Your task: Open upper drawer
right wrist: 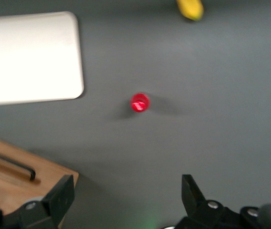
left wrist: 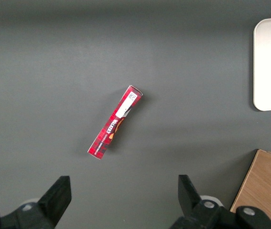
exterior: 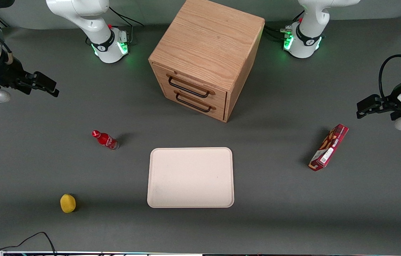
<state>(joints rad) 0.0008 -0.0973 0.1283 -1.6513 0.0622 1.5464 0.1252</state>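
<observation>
Front view: boxy light oak cabinet (exterior: 205,57) sits on the dark grey surface (exterior: 275,199), between the two arm bases. Upper drawer (exterior: 190,85) with thin black wire handle is shut flush, directly above the matching lower drawer (exterior: 195,101), also shut. Right arm's black two-finger hand (exterior: 49,88) hangs above the surface toward the working arm's end, well apart from the cabinet, holding nothing; finger spread hard to judge here. Small red bottle (exterior: 105,139) stands nearer the camera than the hand. Round yellow fruit (exterior: 68,203) lies nearer still. Flat cream rectangular tray (exterior: 190,177) lies in front of the drawers, apart from them. Red snack box (exterior: 329,147) lies toward the parked arm's end.

Left wrist view: red snack box (left wrist: 115,122) on the surface, tray corner (left wrist: 270,64) and cabinet corner (left wrist: 264,191) at the edges.

Right wrist view: hand (right wrist: 125,193) fingers spread wide, empty, above bare surface beside the cabinet corner (right wrist: 25,174); two black handles show, one only partly. Red bottle (right wrist: 140,102), tray (right wrist: 30,57), yellow fruit (right wrist: 190,8) also visible.
</observation>
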